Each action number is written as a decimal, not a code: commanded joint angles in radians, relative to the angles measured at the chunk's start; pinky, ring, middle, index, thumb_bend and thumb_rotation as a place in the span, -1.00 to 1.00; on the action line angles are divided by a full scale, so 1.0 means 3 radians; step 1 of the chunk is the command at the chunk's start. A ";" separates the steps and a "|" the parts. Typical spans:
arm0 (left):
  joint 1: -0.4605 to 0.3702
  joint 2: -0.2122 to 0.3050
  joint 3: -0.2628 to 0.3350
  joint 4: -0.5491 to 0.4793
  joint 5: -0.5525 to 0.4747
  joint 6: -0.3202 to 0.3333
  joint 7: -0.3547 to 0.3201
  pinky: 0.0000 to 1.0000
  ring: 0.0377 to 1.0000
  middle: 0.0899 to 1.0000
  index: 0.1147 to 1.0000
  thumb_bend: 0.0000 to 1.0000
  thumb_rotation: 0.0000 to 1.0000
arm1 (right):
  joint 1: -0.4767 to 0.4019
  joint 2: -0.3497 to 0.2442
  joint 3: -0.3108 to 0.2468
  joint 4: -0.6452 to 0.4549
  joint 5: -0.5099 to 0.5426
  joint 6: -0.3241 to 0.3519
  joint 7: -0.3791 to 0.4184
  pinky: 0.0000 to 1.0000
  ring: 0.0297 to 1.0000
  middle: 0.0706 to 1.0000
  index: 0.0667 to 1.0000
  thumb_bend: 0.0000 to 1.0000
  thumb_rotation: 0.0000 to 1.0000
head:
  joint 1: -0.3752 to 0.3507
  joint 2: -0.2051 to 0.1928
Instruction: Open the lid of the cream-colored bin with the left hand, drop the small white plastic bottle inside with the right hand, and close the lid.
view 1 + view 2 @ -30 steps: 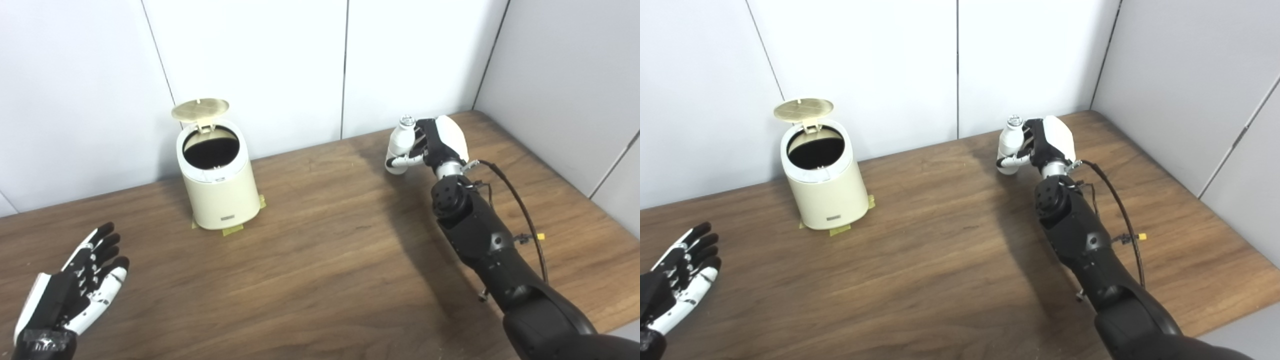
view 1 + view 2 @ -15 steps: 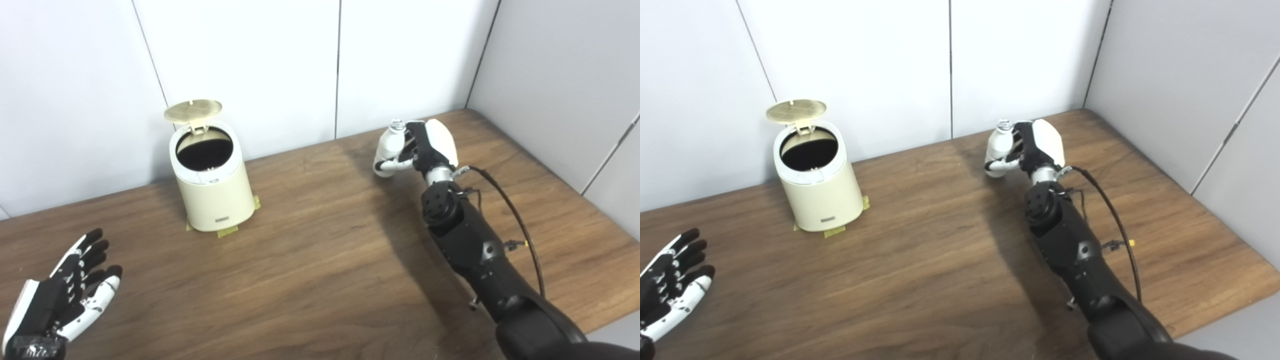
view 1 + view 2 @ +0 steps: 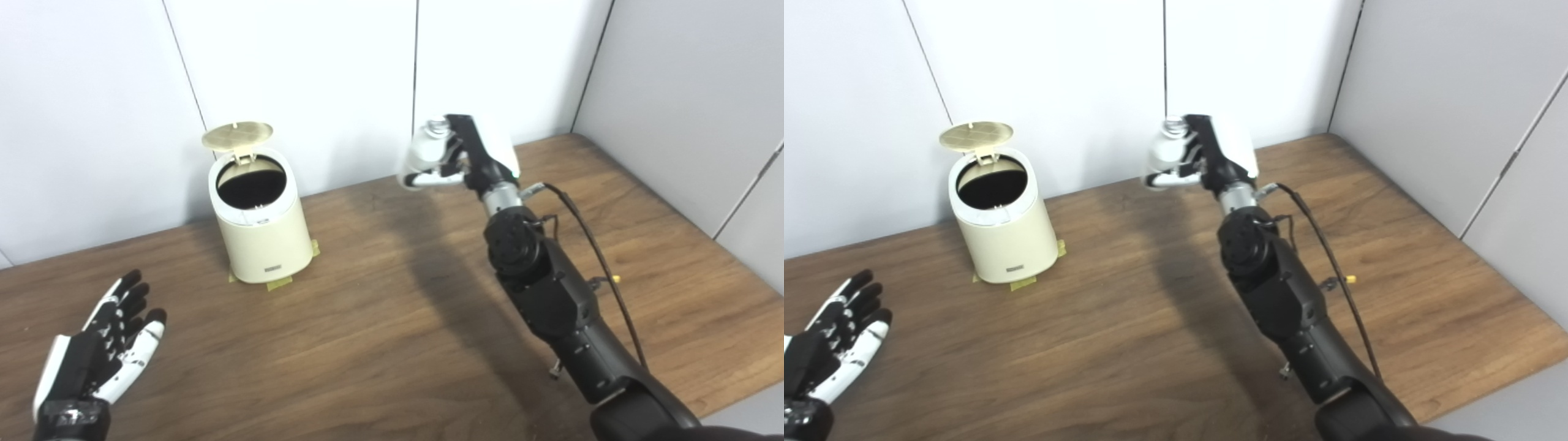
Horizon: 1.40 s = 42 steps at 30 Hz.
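My right hand (image 3: 471, 156) grasps the bottle (image 3: 421, 154) above the counter (image 3: 380, 318); the open-lidded bin (image 3: 260, 226) stands to its left; my left hand (image 3: 101, 358) lies released.

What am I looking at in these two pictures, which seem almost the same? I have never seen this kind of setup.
Both pictures come from two cameras set side by side on a humanoid robot's head, so they show one scene from slightly different spots. The black arms entering from the bottom edge are the robot's own.

On the brown wooden table stands a cream-colored round plastic bin, near the wall, on bits of yellowish tape. Its round hinged lid is tipped up, so the dark inside shows.

The right hand, black with a white back, holds a small white plastic bottle upright in the air, to the right of the bin and not over it. The left hand is open, palm facing right, at the lower left, holding nothing.
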 commanded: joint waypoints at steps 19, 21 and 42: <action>0.0114 -0.0271 -0.0385 0.0193 -0.0194 -0.0088 0.0956 0.66 0.68 0.71 0.76 0.09 0.09 | -0.0633 0.0226 0.0318 -0.0689 -0.0148 0.0006 0.0723 -0.28 -0.20 -0.12 -0.05 0.04 -1.00 | 0.0992 -0.0152; 0.0123 -0.0285 -0.0421 0.0214 -0.0208 -0.0102 0.1027 0.67 0.68 0.70 0.76 0.11 0.09 | -0.0688 0.0279 0.0346 -0.0603 -0.0138 -0.0078 0.0709 -0.29 -0.20 -0.12 -0.04 0.04 -1.00 | 0.1054 -0.0172; 0.0168 -0.0234 -0.0657 0.0338 -0.0322 -0.0196 0.1340 0.79 0.74 0.70 0.72 0.16 0.14 | -0.1080 0.0752 0.0374 0.0582 -0.0101 -0.0666 0.0253 -0.24 -0.16 -0.12 -0.08 0.04 -1.00 | 0.1234 -0.0252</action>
